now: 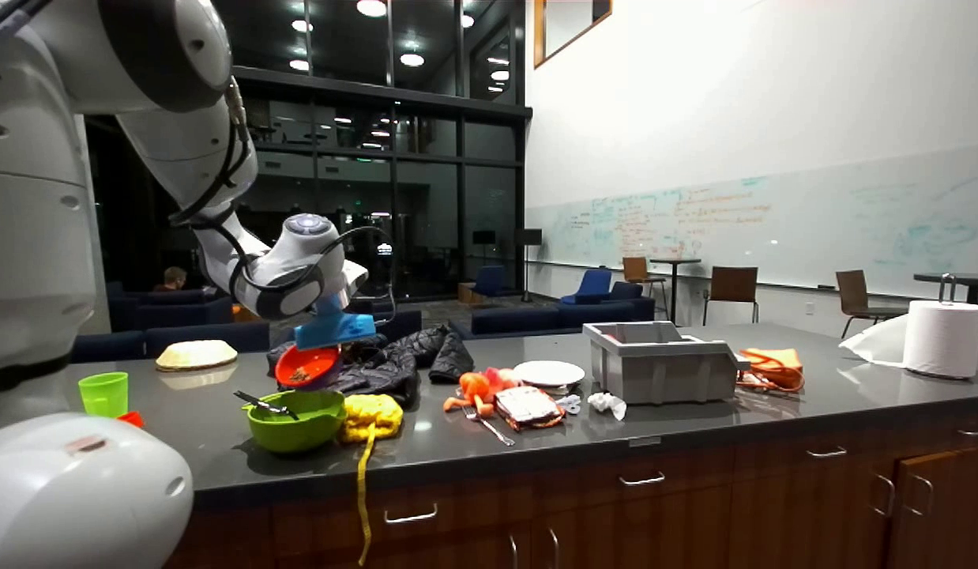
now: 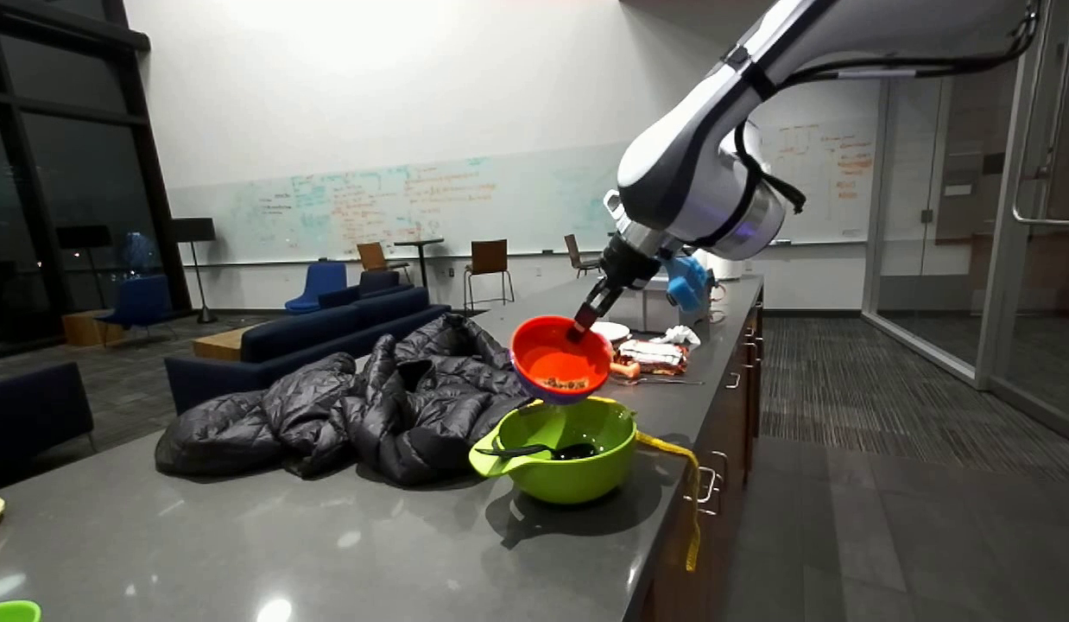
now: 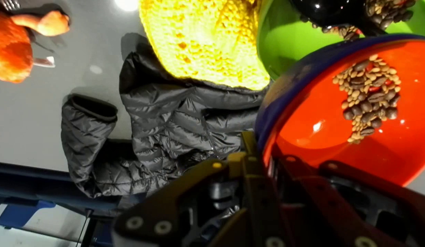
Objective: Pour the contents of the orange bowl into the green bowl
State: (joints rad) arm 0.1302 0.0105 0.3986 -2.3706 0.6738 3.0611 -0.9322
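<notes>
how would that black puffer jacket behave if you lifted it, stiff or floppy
The black puffer jacket would probably sag and fold rather than keep its shape, since it lies in loose crumples. Its puffy quilting suggests it is light for its bulk. The glossy fabric may be slippery to grip.

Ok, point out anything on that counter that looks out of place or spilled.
The black jacket lies crumpled near the green bowl, odd so close to a pour. A yellow strip dangles over the edge of the counter, where it could snag. I see no spill; the tilted orange bowl suits pouring.
</notes>
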